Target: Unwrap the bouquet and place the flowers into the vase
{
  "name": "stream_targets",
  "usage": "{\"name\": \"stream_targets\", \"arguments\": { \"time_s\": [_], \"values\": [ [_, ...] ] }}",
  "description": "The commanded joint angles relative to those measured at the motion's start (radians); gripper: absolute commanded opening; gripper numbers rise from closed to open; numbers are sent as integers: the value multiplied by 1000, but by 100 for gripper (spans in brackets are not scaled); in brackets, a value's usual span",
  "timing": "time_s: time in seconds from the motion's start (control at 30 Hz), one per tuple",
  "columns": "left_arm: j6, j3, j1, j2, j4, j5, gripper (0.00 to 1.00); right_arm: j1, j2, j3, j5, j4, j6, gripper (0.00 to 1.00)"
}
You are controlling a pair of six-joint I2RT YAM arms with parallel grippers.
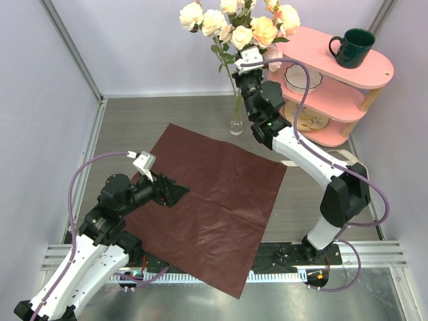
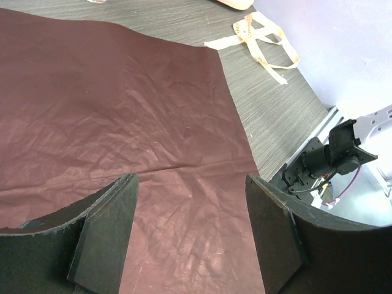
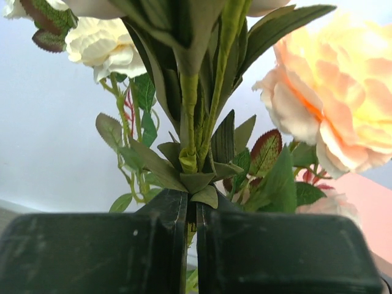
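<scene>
Flowers [image 1: 234, 23] held heads-up by the right jaws, stem ends at the vase [image 1: 236, 125].

Top view: the stems' long axis ran near upright, leaning slightly, heads pointing up and cut ends down, and they appeared to enter the vase at the far middle of the counter [image 1: 134, 127]. The right jaws were clamped on the stems just under the heads, above the vase. The right arm was much the nearer. The left jaws hung over the left edge of the flattened wrapping paper [image 1: 214, 194], well apart from the vase. Left wrist view: jaws stood wide apart and empty, with paper [image 2: 122, 122] beneath and a loose ribbon [image 2: 260, 37] beyond. Right wrist view: jaws were shut on the green stems [image 3: 190, 122], which rose straight up between them. The vase was not visible. Judgement: any lowering should follow the stem axis.
</scene>
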Motion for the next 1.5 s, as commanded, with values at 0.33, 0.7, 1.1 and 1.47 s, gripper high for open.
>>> {"name": "stream_targets", "arguments": {
  "time_s": [0.33,0.7,1.1,1.47],
  "values": [
    [19,20,-3,3,33,28,77,-25,53,166,-40,75,-43,1],
    [16,19,-3,-6,29,28,77,-46,91,156,-60,74,-19,1],
    [14,17,-3,-3,30,30,77,-80,125,38,-83,170,66,1],
    [14,17,-3,8,35,34,77,-80,68,6,-98,161,86,1]
  ]
}}
